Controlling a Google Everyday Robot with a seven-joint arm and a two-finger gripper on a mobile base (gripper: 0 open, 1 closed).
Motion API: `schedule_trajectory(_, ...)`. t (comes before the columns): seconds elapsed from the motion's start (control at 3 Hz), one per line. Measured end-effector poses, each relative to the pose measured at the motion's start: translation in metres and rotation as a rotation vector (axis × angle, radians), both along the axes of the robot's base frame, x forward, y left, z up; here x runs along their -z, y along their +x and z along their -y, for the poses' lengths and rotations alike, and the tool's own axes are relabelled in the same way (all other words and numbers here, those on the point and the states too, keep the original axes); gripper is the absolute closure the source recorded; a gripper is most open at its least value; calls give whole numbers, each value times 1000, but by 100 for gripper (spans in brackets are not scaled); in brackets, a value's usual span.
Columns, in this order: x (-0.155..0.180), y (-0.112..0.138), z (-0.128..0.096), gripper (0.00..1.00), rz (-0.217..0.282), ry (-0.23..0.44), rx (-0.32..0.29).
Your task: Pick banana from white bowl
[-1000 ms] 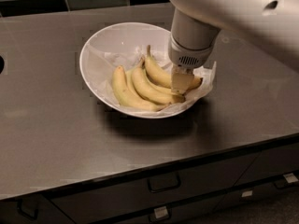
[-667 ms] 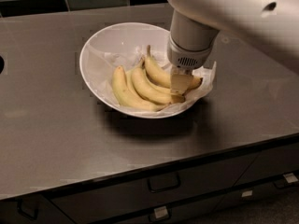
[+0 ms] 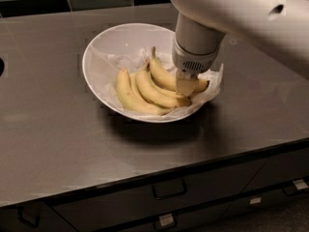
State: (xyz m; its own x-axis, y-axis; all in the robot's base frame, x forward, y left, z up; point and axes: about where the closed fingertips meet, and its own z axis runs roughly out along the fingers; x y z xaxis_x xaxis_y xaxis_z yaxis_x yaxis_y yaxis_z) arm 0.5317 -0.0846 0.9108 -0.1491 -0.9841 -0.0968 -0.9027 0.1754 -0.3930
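On the dark counter [image 3: 53, 149], middle of the frame: the white bowl [image 3: 99, 52], lined with crumpled paper [image 3: 213, 87]. Inside, toward the right half: three bananas side by side. Wanted: the banana [image 3: 161, 74] farthest to the upper right, deeper yellow than the two paler bananas [image 3: 145, 92] just beside it on the lower left.

Long axis: diagonal, with the thin stem up toward the upper middle of the bowl and the blunt dark tip down at the right, near the edge of the paper. Curved, belly sagging to the lower left, toward the neighbours.

Tool [image 3: 187, 86]: down inside the bowl, below the thick white arm [image 3: 241, 13] reaching in from the upper right. Placed right over the lower right third of the banana, at or against the peel. Spread or pinching: cannot tell, mostly hidden behind the wrist.

Probably light and firm enough to lift in one piece, yet soft under the peel and easily bruised. Smooth skin, likely a little slippery. Best taken across the narrow width, near the middle of the curve rather than by stem or tip, with gentle pressure. Some risk of nudging the neighbour or dragging paper along.
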Motion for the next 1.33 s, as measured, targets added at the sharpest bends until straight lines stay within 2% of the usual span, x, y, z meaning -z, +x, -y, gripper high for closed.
schedule_trajectory(1.33, 26, 10, 10, 51, -45, -9, 16)
